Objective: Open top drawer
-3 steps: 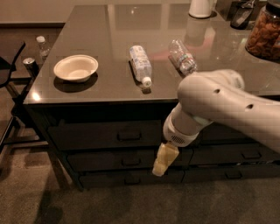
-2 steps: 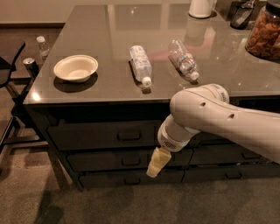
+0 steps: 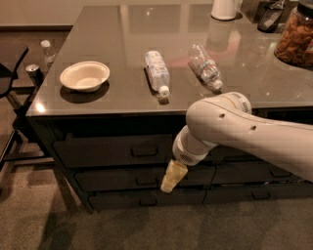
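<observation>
The top drawer (image 3: 107, 152) is the tallest dark front under the countertop on the left, with a small loop handle (image 3: 144, 152) at its centre. It sits flush with the cabinet, shut. My gripper (image 3: 171, 178), tan-tipped at the end of the white arm (image 3: 230, 129), hangs in front of the second drawer row. It is a little below and to the right of the top drawer's handle and is not touching it.
On the countertop (image 3: 117, 34) lie a white bowl (image 3: 84, 75), two plastic bottles lying on their sides (image 3: 157, 72) (image 3: 205, 66), a snack jar (image 3: 294, 34) and a white container (image 3: 224, 9). Slimmer drawers (image 3: 117, 178) sit below. A chair (image 3: 10, 78) stands at left.
The arm has swung left, carrying the gripper leftward along the drawer fronts toward the top drawer's handle. The drawer has not moved.
</observation>
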Action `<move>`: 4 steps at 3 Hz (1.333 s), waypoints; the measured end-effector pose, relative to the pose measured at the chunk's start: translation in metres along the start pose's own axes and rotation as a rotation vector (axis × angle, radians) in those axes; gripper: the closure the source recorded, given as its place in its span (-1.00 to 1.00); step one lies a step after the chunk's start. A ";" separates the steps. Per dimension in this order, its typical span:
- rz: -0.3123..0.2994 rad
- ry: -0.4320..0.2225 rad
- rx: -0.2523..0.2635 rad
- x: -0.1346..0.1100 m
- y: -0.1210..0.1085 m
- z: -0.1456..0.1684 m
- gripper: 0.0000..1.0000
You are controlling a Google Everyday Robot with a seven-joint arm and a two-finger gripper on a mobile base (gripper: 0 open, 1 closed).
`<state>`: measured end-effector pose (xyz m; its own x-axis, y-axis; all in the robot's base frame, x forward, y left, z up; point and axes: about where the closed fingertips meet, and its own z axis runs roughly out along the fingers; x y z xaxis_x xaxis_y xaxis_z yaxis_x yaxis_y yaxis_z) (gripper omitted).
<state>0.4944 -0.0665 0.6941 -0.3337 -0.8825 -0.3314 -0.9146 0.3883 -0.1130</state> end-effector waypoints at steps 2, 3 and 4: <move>-0.031 -0.006 -0.003 -0.015 -0.011 0.023 -1.00; -0.053 -0.005 0.002 -0.022 -0.020 0.030 -1.00; -0.072 -0.005 0.014 -0.029 -0.031 0.032 -1.00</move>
<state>0.5393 -0.0446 0.6769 -0.2661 -0.9068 -0.3269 -0.9329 0.3276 -0.1496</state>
